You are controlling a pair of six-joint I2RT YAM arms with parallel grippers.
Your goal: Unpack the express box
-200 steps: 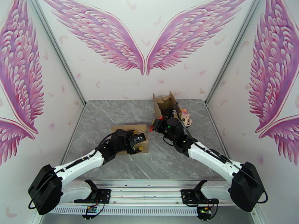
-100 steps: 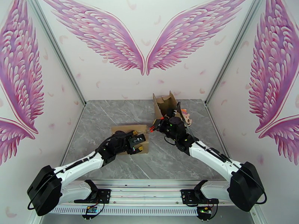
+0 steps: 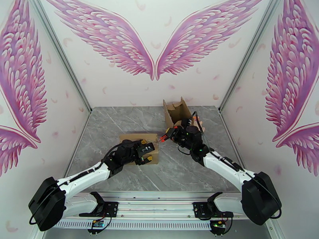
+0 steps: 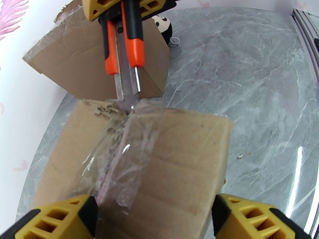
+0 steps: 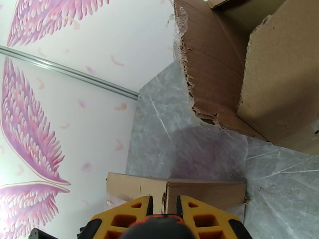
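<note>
- One taped express box [image 3: 138,145], just left of frame centre.
- Probably light, stiff, tape-slick; grab the side walls.
- Left gripper [image 4: 154,212] spread wide, flanking those.
- Right gripper [image 5: 164,212] pinching box cutter [image 4: 125,48], blade on seam.

The box [image 3: 133,137] lies on the table [image 3: 119,120], left of centre. The opened box [image 3: 177,110] stands behind it and to the right, near the back edge. A toy [image 4: 162,25] lies just beyond the opened box's corner. The left gripper [image 3: 145,153] sits at the box's near end, a finger on each side. The right gripper [image 3: 173,134] hangs between the two boxes with a knife [image 4: 125,48] in it. The knife's tip touches the box's far edge at the tape seam.
</note>
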